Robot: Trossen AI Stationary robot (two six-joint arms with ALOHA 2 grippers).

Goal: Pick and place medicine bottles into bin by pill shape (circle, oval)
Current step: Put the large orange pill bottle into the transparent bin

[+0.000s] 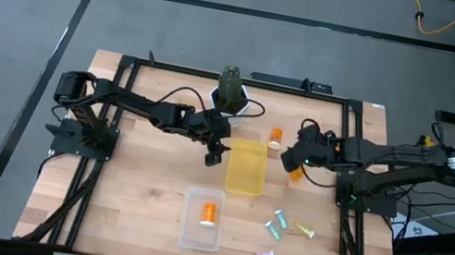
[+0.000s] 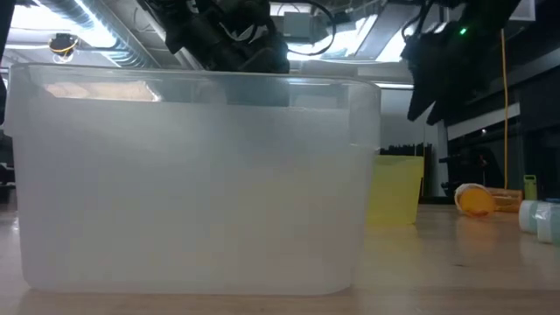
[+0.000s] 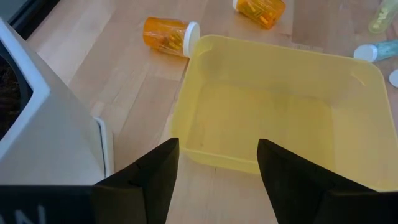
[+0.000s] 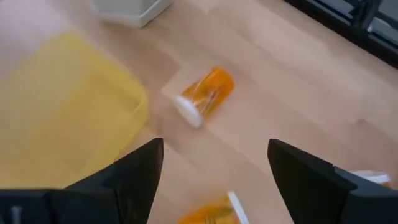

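Two orange medicine bottles with white caps lie on their sides on the table right of the yellow bin (image 1: 246, 166): one (image 1: 275, 137) farther back, one (image 1: 297, 171) below my right gripper. A third orange bottle (image 1: 210, 213) lies in the clear bin (image 1: 200, 231). Several pale bottles (image 1: 278, 223) lie at the near right. My right gripper (image 4: 211, 168) hangs open above the table, with one orange bottle (image 4: 205, 94) ahead of it and another (image 4: 211, 214) beneath it. My left gripper (image 3: 217, 168) stands open over the yellow bin's left edge (image 3: 186, 143).
A white pot with a green plant (image 1: 228, 95) stands behind the yellow bin, close to my left gripper. In the low view the clear bin (image 2: 192, 184) fills the foreground. A black frame (image 1: 125, 67) rims the table.
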